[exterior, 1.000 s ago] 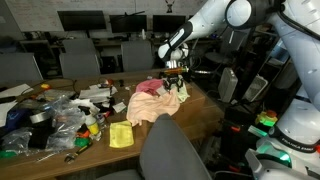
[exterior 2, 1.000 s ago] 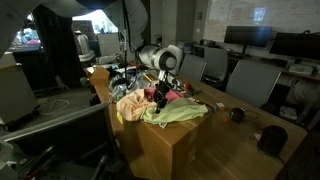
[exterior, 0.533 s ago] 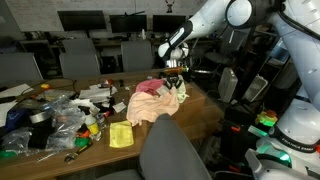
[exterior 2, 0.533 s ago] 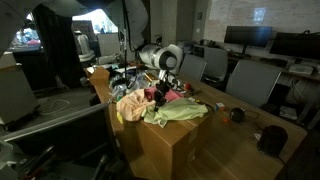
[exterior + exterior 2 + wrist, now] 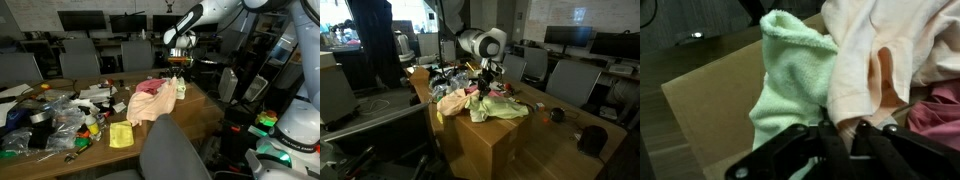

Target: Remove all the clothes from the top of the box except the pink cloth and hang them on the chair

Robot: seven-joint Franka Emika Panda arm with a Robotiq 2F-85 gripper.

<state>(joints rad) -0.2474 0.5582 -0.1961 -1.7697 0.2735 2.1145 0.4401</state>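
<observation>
A cardboard box (image 5: 492, 146) (image 5: 203, 112) (image 5: 706, 104) carries a heap of clothes. A light green cloth (image 5: 795, 75) (image 5: 181, 89) (image 5: 504, 109) lies beside a peach cloth (image 5: 880, 50) (image 5: 148, 108), and a darker pink cloth (image 5: 936, 115) (image 5: 150, 88) sits next to them. My gripper (image 5: 840, 140) (image 5: 178, 66) (image 5: 487, 76) is above the box's top, shut on a pinch where the green and peach cloths meet. The peach cloth hangs stretched up from it. A grey chair (image 5: 172, 152) stands in front of the box.
In an exterior view a cluttered table (image 5: 60, 120) with bags and small items stands under the box, a yellow cloth (image 5: 121, 135) at its near edge. Office chairs (image 5: 566, 82) and desks with monitors (image 5: 565, 38) fill the background. My own arm's base (image 5: 290, 140) stands close by.
The jaws have closed on the cloths. The gripper has since risen from the pile, pulling the peach cloth up with it.
</observation>
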